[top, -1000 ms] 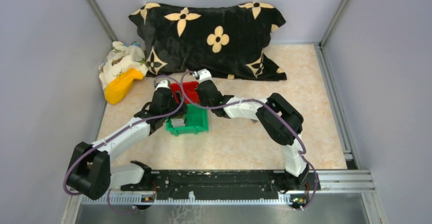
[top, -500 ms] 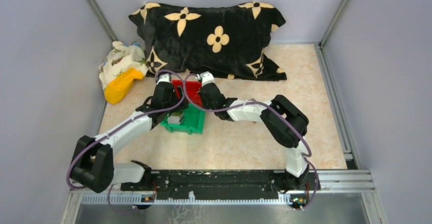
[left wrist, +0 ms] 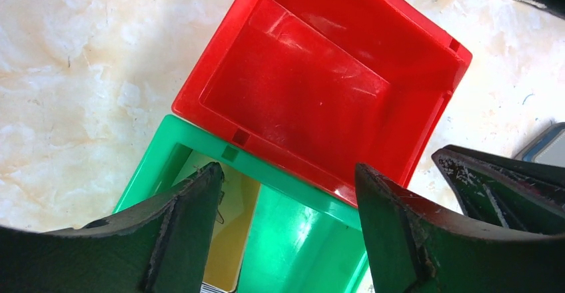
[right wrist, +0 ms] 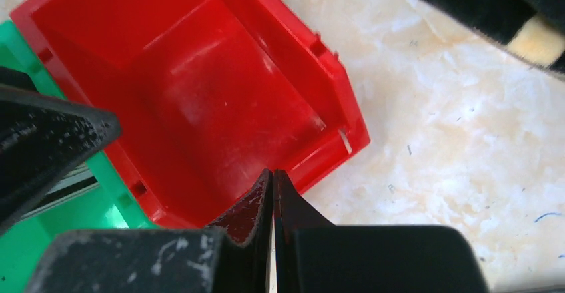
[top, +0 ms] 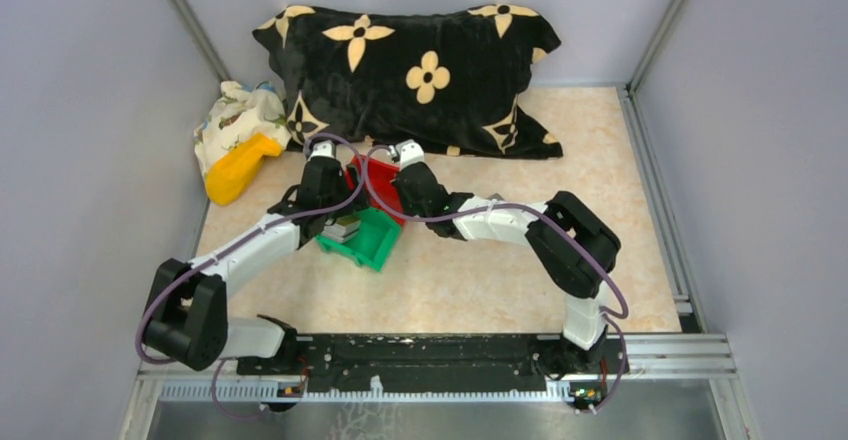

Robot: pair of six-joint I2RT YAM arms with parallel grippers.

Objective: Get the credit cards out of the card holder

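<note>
My left gripper point(left wrist: 288, 173) is open and empty, just above the green bin point(left wrist: 293, 240). A yellow card point(left wrist: 226, 233) lies in that bin, with the striped edge of another below it. My right gripper point(right wrist: 273, 173) is shut over the near rim of the empty red bin point(right wrist: 200, 100), with nothing visible between its fingers. A blue-grey rounded corner with a dark border, seemingly the card holder point(left wrist: 548, 145), shows beside the right gripper's fingers point(left wrist: 506, 186). From above, both grippers, left point(top: 338, 222) and right point(top: 390, 200), meet over the two bins.
The red bin point(top: 372, 178) and green bin point(top: 365, 245) touch, mid-table. A black flowered pillow point(top: 420, 75) lies along the back. A patterned cloth point(top: 235, 120) and a yellow object point(top: 238, 168) lie at the back left. Grey walls enclose the sides.
The green bin has turned clockwise. My left gripper has stayed over it. My right gripper has moved a little, staying shut.
</note>
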